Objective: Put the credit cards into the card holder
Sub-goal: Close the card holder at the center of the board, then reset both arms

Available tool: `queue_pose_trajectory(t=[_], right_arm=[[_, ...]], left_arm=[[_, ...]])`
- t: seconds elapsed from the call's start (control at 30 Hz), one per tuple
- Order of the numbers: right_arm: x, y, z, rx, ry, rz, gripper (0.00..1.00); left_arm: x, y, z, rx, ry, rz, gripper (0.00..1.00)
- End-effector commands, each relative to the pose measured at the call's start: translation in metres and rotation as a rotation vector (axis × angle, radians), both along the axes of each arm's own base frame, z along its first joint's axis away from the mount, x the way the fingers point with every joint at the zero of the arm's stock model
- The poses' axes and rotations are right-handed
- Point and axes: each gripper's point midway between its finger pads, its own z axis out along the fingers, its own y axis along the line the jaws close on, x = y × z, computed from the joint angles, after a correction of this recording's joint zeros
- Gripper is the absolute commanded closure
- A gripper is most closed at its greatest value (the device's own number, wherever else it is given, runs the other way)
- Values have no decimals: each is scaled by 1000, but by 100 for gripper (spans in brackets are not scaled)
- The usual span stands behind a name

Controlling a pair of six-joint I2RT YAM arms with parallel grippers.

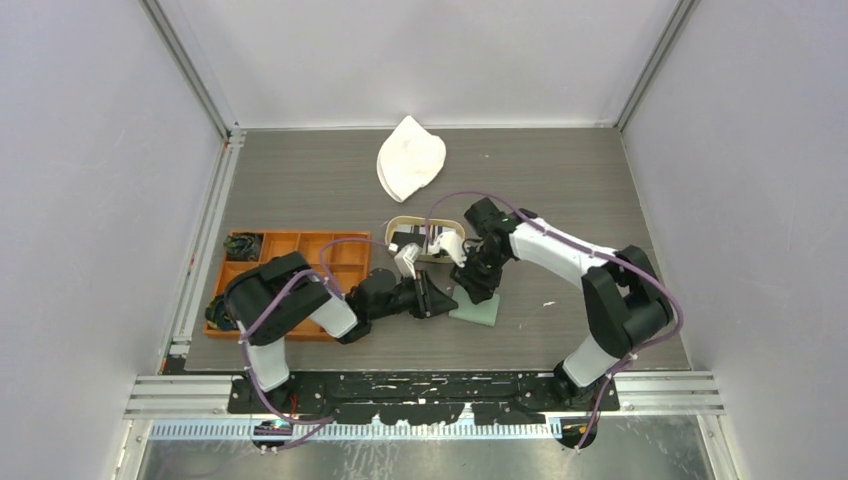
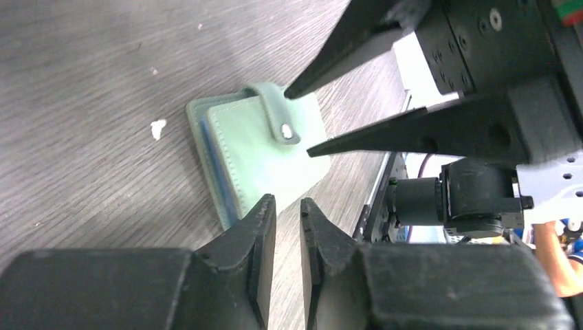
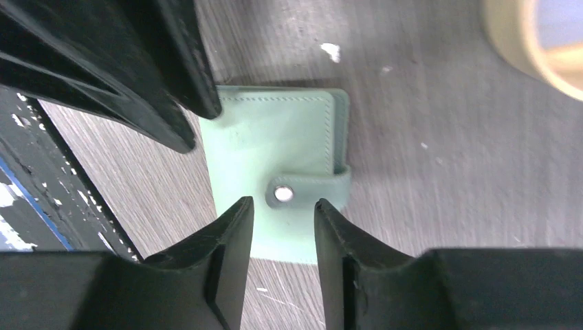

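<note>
While left jaws, right jaws hang parted, empty, card holder (image 3: 275,144) lies flat, tab (image 3: 309,189) on long edge facing far-right.

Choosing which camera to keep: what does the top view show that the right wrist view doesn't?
Only the top view: the orange tray and a white object at the far side. Only the right wrist view: the snap on the wallet's tab. Both: the green wallet on the table, with the left gripper and right gripper at it.
</note>
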Motion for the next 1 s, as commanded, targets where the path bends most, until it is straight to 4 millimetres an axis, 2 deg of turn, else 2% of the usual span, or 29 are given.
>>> queue_pose_trajectory(t=[0.0, 0.13, 0.23, 0.27, 0.3, 0.4, 0.47, 0.5, 0.57, 0.63, 0.73, 0.83, 0.97], right_arm=[[13, 5, 55, 187, -97, -37, 50], [34, -10, 97, 219, -215, -142, 34], [56, -34, 143, 271, -359, -302, 20], [65, -45, 159, 294, -420, -374, 8], [72, -55, 176, 322, -487, -448, 1], [85, -85, 227, 436, -651, -686, 1], [90, -101, 261, 518, -749, -869, 1], [88, -101, 274, 541, -747, -898, 0], [75, -88, 288, 581, -682, -841, 1], [53, -68, 301, 652, -623, -718, 0], [36, -50, 321, 753, -540, -668, 1], [44, -55, 338, 852, -489, -889, 1], [54, -67, 343, 885, -491, -1046, 1]], left_arm=[[6, 8, 37, 25, -137, 17, 77], [5, 25, 60, 136, -227, 9, 71], [4, 48, 86, 252, -331, 6, 66], [3, 59, 104, 276, -387, 15, 62], [3, 69, 116, 306, -431, 23, 57], [5, 103, 153, 370, -556, 91, 33], [3, 121, 178, 351, -609, 148, 16], [1, 129, 191, 327, -629, 175, 11], [-6, 141, 212, 286, -651, 202, 5], [-15, 148, 228, 254, -663, 197, 5], [-28, 156, 244, 225, -655, 182, 5], [-37, 162, 249, 202, -651, 173, 5], [-44, 172, 251, 187, -648, 184, 4]])
